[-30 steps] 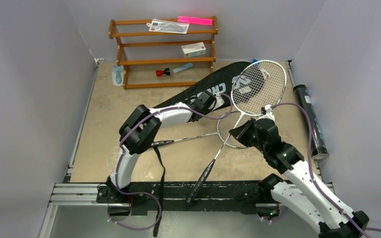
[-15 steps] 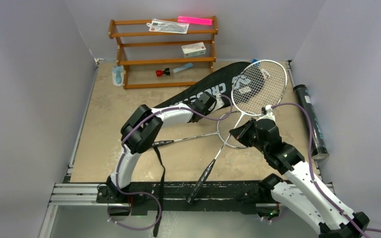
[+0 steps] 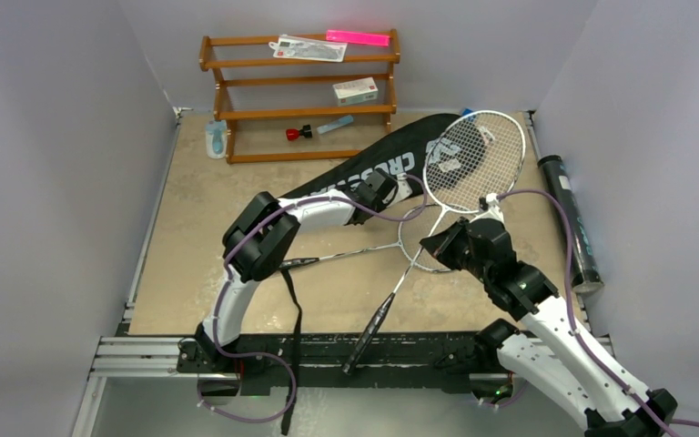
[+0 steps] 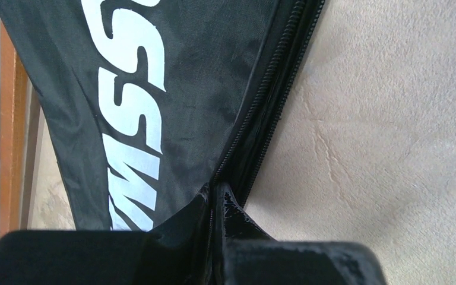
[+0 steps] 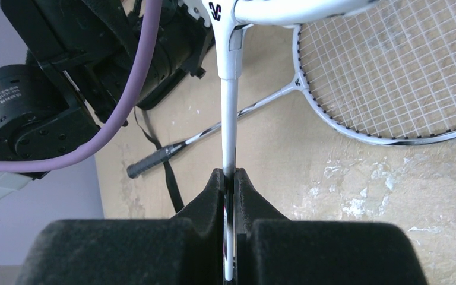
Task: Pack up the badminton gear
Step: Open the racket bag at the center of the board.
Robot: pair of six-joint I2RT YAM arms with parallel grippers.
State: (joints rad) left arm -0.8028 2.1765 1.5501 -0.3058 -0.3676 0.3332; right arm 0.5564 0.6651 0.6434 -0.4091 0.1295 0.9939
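- Top external view, table (image 3: 200, 228): the gear is spread over its far-right half.
- Long black bag (image 3: 391, 164): lies diagonally toward the far right corner. Soft, limp cloth, so I judge it will sag and fold. The zip edge is the place to take it, to lift the mouth open.
- Held racket (image 3: 473, 159): its head is over the bag's wide end and its handle points at the near edge. Light, with a stiff thin shaft, but the strings are delicate, so I grip the shaft and not the head.
- Second racket (image 3: 355, 250): flat on the table, crossing under the first.
- Dark tube (image 3: 569, 218): lies along the right wall. Rigid and smooth, so it is likely to roll.
- Right gripper (image 5: 230, 178): pinching the white shaft just below the throat.
- Left gripper (image 4: 217, 196): fingers pressed together at the bag's zip. I cannot tell whether any cloth is caught between them.
- View notes: only the left wrist view shows the zip teeth and the parted seam. Only the right wrist view shows the shaft seated between my pads. Only the top external view shows the tube and the whole layout.
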